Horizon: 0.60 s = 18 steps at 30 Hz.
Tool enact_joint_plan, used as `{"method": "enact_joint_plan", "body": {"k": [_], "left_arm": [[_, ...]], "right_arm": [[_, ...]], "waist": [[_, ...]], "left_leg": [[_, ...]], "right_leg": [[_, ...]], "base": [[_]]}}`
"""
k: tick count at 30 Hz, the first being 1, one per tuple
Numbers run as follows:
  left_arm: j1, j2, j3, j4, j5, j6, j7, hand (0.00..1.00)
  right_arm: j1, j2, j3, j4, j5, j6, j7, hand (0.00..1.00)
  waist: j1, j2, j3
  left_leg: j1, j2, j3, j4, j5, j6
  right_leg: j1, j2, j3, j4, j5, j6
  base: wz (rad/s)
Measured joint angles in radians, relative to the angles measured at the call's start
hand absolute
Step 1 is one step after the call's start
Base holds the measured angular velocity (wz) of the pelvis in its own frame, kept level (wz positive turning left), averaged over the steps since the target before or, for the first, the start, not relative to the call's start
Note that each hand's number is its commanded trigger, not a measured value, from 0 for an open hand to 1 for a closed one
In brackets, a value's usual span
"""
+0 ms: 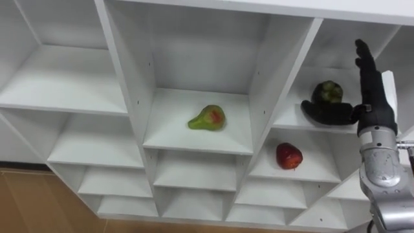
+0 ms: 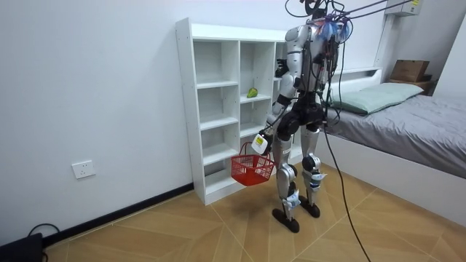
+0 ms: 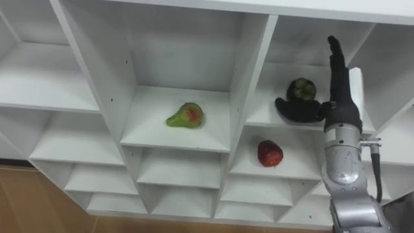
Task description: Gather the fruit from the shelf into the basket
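Note:
In the white closet (image 1: 132,97) a green pear with a red patch (image 1: 207,118) lies in the middle compartment. A red apple (image 1: 289,156) sits one shelf lower, to the right. Above the apple rests a dark green fruit (image 1: 328,92). My right hand (image 1: 370,97) is open just right of that fruit, fingers straight up and thumb stretched out along the shelf in front of it. In the room view my left hand (image 2: 261,137) hangs low at my side, shut on the handle of a red basket (image 2: 253,169).
I stand close in front of the closet (image 2: 218,109) on a wooden floor. A bed (image 2: 408,124) lies behind me at the room view's right. The closet's left compartments (image 1: 65,77) and bottom shelves hold nothing.

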Motion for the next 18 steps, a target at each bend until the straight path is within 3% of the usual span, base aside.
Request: {"method": "enact_joint_plan", "body": {"k": [4,18], "left_arm": [[0.002,0.0,-0.001,0.0,0.0,0.01,-0.001,1.0],[-0.002,0.009,0.006,-0.018,0.049,0.055,-0.004,1.0]], "right_arm": [[-0.005,-0.02,0.0,0.032,0.0,0.015,0.036,0.0],[-0.024,-0.033,0.003,0.087,0.044,0.042,0.179,0.0]], "waist": [[0.0,-0.003,-0.0016],[0.001,-0.007,-0.0033]], "left_leg": [[0.002,-0.001,0.0,0.0,0.001,0.001],[0.006,0.001,0.0,0.0,0.002,0.001]], "right_leg": [[0.003,-0.001,0.0,0.0,0.0,0.0],[0.003,-0.001,0.0,0.004,0.0,0.0]], "base": [[0.0],[0.0]]}}
